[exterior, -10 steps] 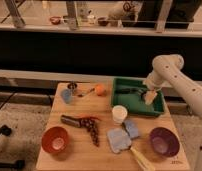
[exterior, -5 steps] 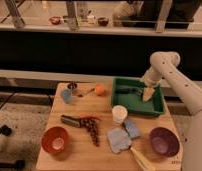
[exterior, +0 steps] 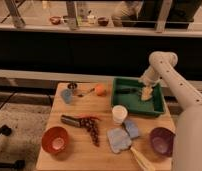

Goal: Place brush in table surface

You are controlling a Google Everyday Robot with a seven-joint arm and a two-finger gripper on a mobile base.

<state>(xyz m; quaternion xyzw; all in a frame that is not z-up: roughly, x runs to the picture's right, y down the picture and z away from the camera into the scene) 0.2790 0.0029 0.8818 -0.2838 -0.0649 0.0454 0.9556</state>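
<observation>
The brush (exterior: 125,90) is a slim dark tool lying in the back left part of the green tray (exterior: 135,108), which stands on the right rear of the wooden table surface (exterior: 101,107). My gripper (exterior: 144,88) hangs from the white arm over the tray's back right part, just to the right of the brush. I cannot tell whether it touches the brush.
On the table are an orange (exterior: 100,89) with a slim dark tool (exterior: 86,92) beside it, a blue cup (exterior: 67,96), a white cup (exterior: 119,114), a dark grey cylinder (exterior: 69,120), a red bowl (exterior: 55,140), blue cloths (exterior: 122,136), a purple bowl (exterior: 161,140) and a cream-handled tool (exterior: 142,160).
My gripper has moved left over the tray, closer to the brush. Nothing on the table has moved.
</observation>
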